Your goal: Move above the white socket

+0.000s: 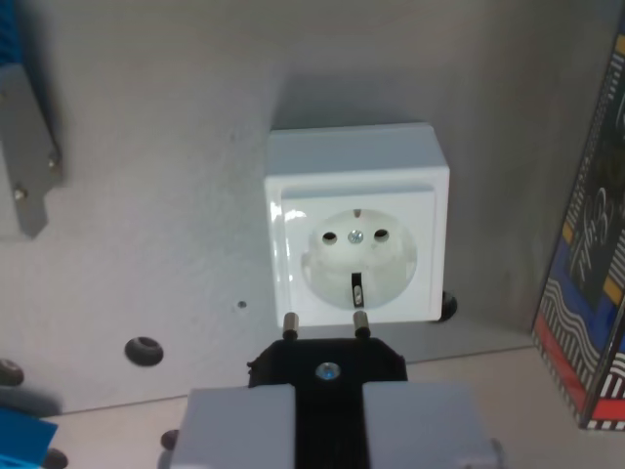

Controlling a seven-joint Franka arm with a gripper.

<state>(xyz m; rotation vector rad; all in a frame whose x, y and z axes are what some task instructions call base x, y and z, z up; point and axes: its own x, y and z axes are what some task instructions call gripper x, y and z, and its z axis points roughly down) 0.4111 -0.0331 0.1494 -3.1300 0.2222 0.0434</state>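
Note:
The white socket sits on the grey board in the middle of the wrist view, its round recess with two pin holes and a centre screw facing the camera. At the bottom of the view my gripper has its grey fingers shut on a black plug. The plug's two metal pins point toward the socket's lower edge, just short of the recess. The plug's lower body is hidden between the fingers.
A box with black, blue and red patterns stands at the wrist view's right edge. A grey metal bracket and a blue part hang at the left. Bolt holes dot the grey board.

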